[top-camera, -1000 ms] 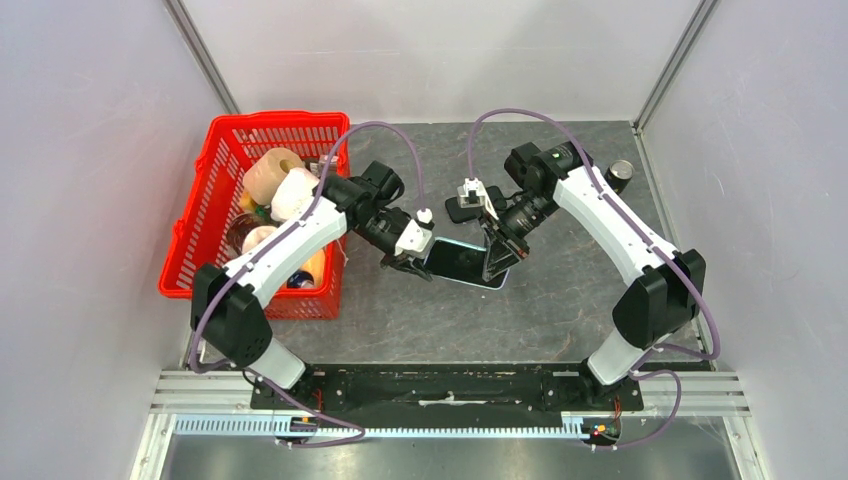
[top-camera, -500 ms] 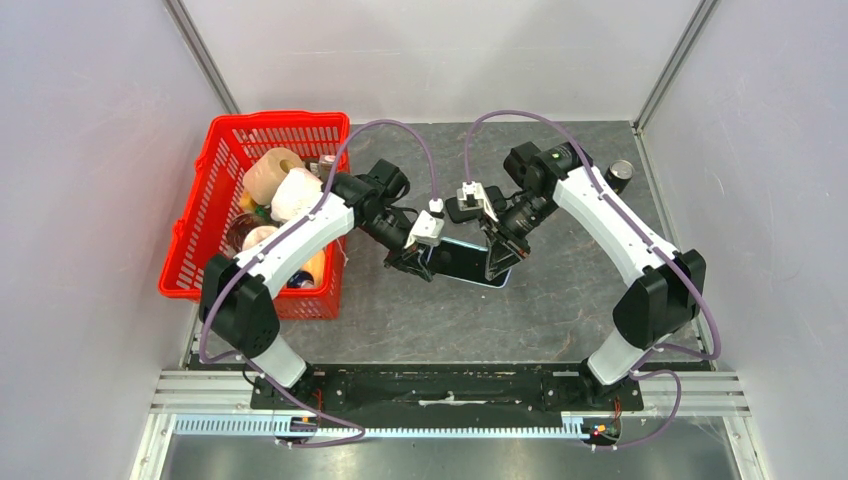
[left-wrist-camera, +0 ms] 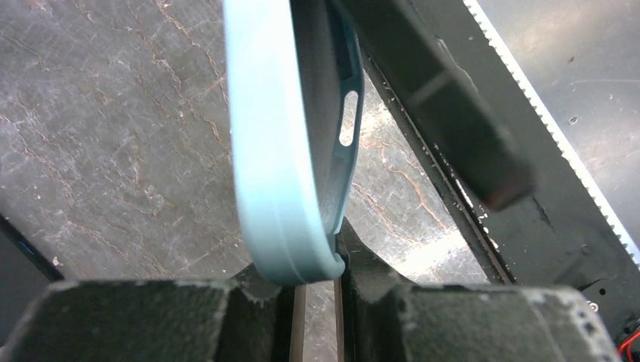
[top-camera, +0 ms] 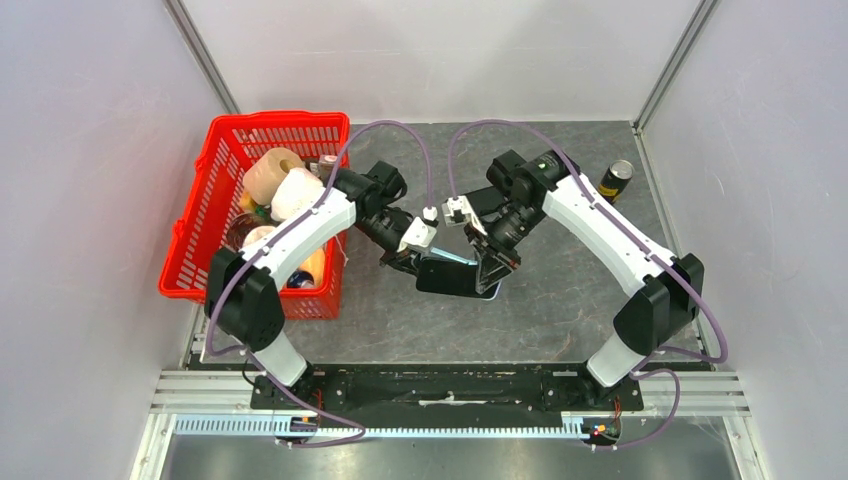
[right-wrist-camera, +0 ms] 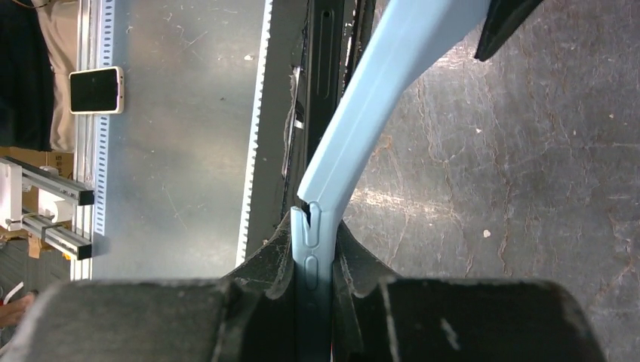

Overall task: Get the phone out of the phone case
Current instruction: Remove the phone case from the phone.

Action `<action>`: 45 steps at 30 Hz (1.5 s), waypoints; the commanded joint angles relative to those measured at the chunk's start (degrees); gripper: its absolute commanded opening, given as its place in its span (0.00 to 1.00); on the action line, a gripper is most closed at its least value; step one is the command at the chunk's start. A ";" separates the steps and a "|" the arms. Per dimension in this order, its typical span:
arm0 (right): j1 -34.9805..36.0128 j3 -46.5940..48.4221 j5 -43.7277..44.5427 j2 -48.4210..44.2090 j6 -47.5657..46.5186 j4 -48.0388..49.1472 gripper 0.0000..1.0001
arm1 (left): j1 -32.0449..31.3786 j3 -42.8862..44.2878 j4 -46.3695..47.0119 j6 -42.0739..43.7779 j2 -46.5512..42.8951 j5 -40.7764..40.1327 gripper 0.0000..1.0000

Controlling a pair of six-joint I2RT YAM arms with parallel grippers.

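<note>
A light blue phone case (left-wrist-camera: pixel 264 151) stands on edge above the table. My left gripper (left-wrist-camera: pixel 313 279) is shut on its near rim. The dark phone (left-wrist-camera: pixel 438 98) has come away from the case at this end and slants off to the right, with a gap between them. In the right wrist view my right gripper (right-wrist-camera: pixel 312 249) is shut on the phone's other end, which is still wrapped by the case's (right-wrist-camera: pixel 377 83) buttoned side; the case bends away above the fingers. From above, the phone (top-camera: pixel 455 277) hangs between the left gripper (top-camera: pixel 408 262) and the right gripper (top-camera: pixel 490 275).
A red basket (top-camera: pixel 215 215) full of several items stands at the left, close behind the left arm. A dark can (top-camera: pixel 615 182) stands at the back right. The black base rail (top-camera: pixel 450 385) runs along the near edge.
The right gripper has shifted a little and the left has barely moved, with the phone and case between them. The phone now shows a broader dark face.
</note>
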 commanded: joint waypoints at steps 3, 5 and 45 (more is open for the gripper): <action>4.56 0.24 -13.01 -1.76 -2.27 -4.77 0.00 | 0.12 7.78 7.70 9.37 0.89 4.70 0.02; 4.53 0.17 -12.55 -2.03 -1.81 -4.37 0.00 | 0.12 7.78 7.63 8.63 0.52 4.85 0.02; -5.99 7.63 -13.01 -0.67 6.62 -3.38 0.00 | 11.77 -10.79 45.14 -98.53 -28.92 9.65 0.74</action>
